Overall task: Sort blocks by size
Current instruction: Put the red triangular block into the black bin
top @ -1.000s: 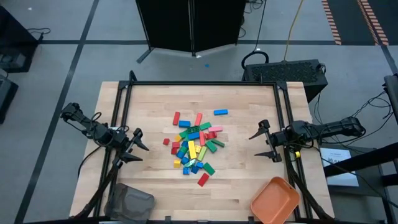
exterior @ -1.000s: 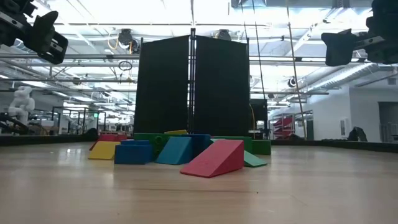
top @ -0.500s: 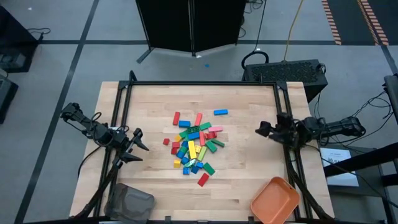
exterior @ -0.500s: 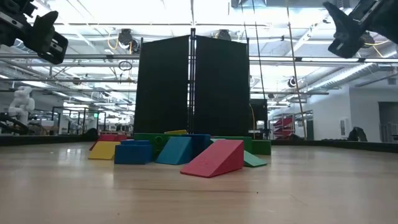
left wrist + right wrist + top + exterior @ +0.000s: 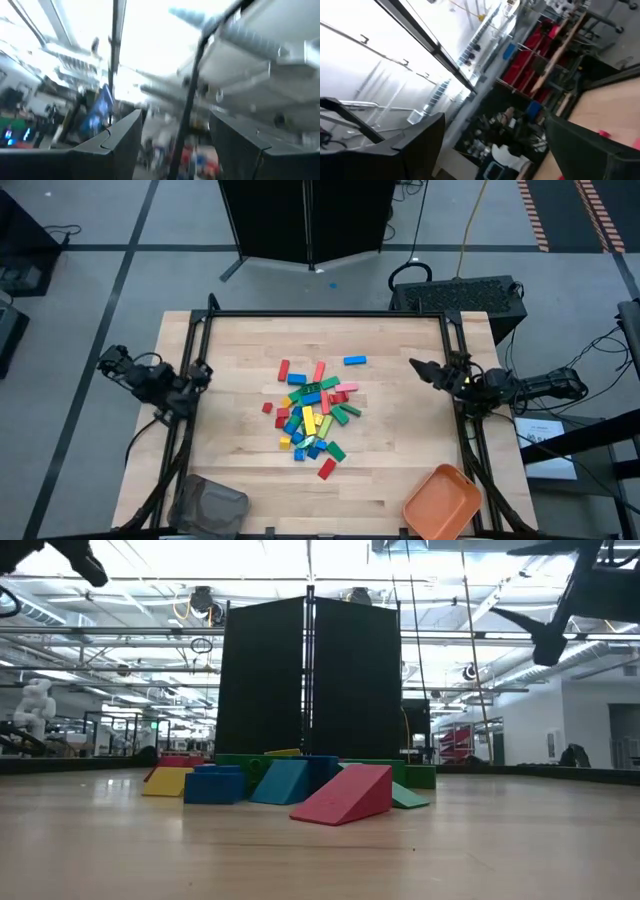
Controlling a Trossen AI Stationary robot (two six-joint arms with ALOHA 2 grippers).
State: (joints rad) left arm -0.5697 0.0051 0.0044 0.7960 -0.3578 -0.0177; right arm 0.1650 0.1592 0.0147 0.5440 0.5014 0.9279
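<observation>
The bench [image 5: 400,470] was a pale wooden top framed by dark rails, with black panels standing behind it and an open workshop beyond. We found the blocks [image 5: 312,418] heaped loosely near its middle, with a few strays around the heap: a blue one toward the far side and a red one toward the near edge. A grey container [image 5: 208,505] sat at the near left corner and an orange tray [image 5: 441,500] at the near right.

The left gripper [image 5: 197,373] hung over the left rail, the heap well off to its right; its wrist view showed the fingers [image 5: 115,145] spread apart with nothing between them. The right gripper [image 5: 428,369] hovered near the right rail, the heap well off to its left, fingers likewise apart and empty.

We judged the blocks light, rigid and smooth (likely to skid on the wood if nudged). Long ones seemed best pinched across their narrow width at mid-length; the short squarish ones across any pair of flat faces, starting with the strays clear of the pile.
</observation>
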